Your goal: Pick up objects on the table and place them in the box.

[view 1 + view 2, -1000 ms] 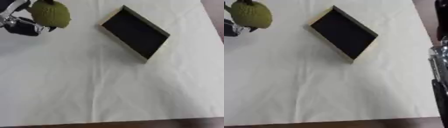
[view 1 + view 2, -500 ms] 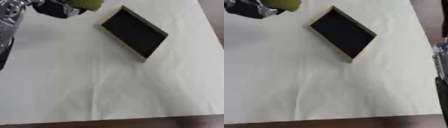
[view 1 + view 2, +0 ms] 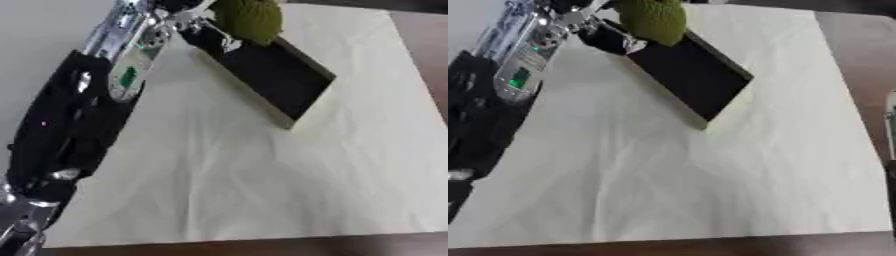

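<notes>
Carried green knobbly fruit [image 3: 654, 20], clasped in left hand [image 3: 605, 36], from table's left edge to over box [image 3: 697, 80]; release pending.

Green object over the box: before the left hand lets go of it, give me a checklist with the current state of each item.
1. Green object held by the left hand: ok, the fingers sit against its left side and it is off the cloth.
2. Object above the box: ok, it overlaps the box's far end.
3. Object centred over the dark interior: not ok, it hangs at the far corner rather than the middle.
4. Box interior free of other things: ok for the visible part; the far corner is hidden.
5. Box lying flat on the white cloth: ok.
6. Right hand out of the way: ok, only a sliver shows at the right edge of the right eye view.
</notes>
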You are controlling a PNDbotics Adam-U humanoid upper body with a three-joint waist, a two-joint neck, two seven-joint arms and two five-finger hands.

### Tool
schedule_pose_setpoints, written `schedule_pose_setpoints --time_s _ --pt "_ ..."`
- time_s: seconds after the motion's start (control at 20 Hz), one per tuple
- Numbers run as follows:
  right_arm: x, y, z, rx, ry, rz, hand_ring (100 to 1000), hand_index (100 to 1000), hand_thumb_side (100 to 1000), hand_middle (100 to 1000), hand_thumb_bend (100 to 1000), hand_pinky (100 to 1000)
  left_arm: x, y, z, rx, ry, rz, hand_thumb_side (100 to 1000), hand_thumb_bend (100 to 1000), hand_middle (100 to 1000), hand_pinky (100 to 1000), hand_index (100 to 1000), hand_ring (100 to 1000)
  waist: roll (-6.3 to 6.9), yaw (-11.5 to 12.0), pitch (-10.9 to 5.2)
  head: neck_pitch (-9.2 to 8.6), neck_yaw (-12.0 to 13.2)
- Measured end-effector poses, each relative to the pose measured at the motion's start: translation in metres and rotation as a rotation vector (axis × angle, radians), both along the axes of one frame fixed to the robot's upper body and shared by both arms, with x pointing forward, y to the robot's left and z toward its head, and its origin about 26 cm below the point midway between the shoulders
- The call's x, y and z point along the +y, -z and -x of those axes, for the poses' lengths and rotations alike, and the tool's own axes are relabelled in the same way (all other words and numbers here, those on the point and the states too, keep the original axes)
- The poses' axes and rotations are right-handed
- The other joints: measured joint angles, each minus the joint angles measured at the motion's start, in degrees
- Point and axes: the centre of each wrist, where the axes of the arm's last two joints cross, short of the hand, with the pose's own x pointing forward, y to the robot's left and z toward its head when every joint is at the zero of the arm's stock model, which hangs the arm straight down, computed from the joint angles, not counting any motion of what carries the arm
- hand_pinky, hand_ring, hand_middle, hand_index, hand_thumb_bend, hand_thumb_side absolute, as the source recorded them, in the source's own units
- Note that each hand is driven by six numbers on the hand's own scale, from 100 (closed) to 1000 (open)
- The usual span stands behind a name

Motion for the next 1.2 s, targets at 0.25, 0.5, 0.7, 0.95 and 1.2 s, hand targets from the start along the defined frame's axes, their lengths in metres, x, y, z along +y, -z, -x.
schedule_pose_setpoints --time_s 0.25,0.5,0.7,0.95,1.2 --pt "0.01 -0.001 -0.001 0.001 -0.053 -0.013 702 727 612 631 100 837 -0.005 0.02 -0.018 0.029 -0.089 0.022 100 411 499 565 592 532 -0.48 -1.45 0.45 -0.34 1.93" --pt "0.015 -0.001 -0.001 0.004 -0.081 -0.023 703 727 617 631 100 838 -0.005 0.038 -0.032 0.023 -0.165 0.015 100 455 509 599 607 548 -0.61 -2.35 0.57 -0.63 3.08" --pt "0.016 0.0 -0.001 0.009 -0.084 -0.02 703 727 620 631 100 838 -0.003 0.05 -0.039 0.016 -0.202 -0.025 100 524 591 687 702 628 -0.34 -2.38 0.57 -0.69 3.16" --pt "0.015 0.003 -0.001 0.019 -0.079 -0.023 704 727 623 631 100 838 0.001 0.061 -0.043 0.039 -0.207 -0.09 100 559 821 853 943 837 -0.32 -2.17 0.57 -0.69 2.89" --pt "0.014 0.005 -0.001 0.027 -0.074 -0.024 704 727 625 631 100 838 0.003 0.065 -0.043 0.068 -0.191 -0.116 392 590 960 929 1000 930 -0.05 -1.89 0.59 -0.5 2.53"
